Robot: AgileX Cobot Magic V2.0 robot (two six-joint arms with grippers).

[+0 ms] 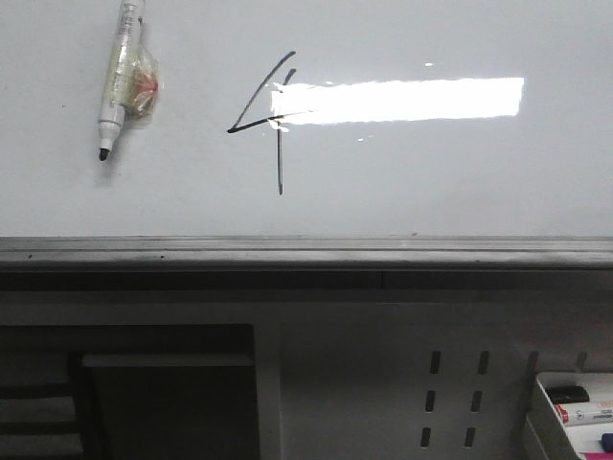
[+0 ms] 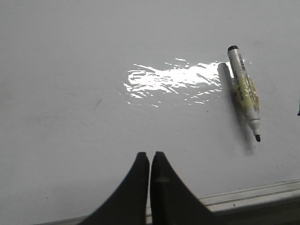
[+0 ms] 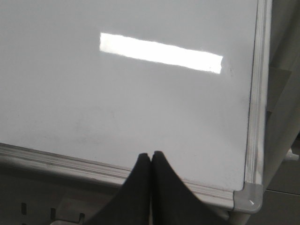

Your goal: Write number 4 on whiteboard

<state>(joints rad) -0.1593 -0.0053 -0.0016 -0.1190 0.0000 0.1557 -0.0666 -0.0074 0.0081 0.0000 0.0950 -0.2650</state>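
Observation:
A black hand-drawn number 4 (image 1: 271, 117) stands on the whiteboard (image 1: 431, 182), its crossbar running into a bright light reflection. A white marker (image 1: 119, 72) with a black tip, uncapped, lies on the board to the left of the 4; it also shows in the left wrist view (image 2: 243, 91). My left gripper (image 2: 150, 154) is shut and empty, over bare board near the bottom rail, apart from the marker. My right gripper (image 3: 151, 153) is shut and empty, at the board's bottom rail (image 3: 93, 166) near its right corner. Neither gripper shows in the front view.
The grey metal rail (image 1: 306, 251) runs along the board's near edge. Below it is a grey perforated panel (image 1: 450, 383). A white tray (image 1: 575, 407) with markers and an eraser sits at the lower right. A dark recess (image 1: 163, 402) is at the lower left.

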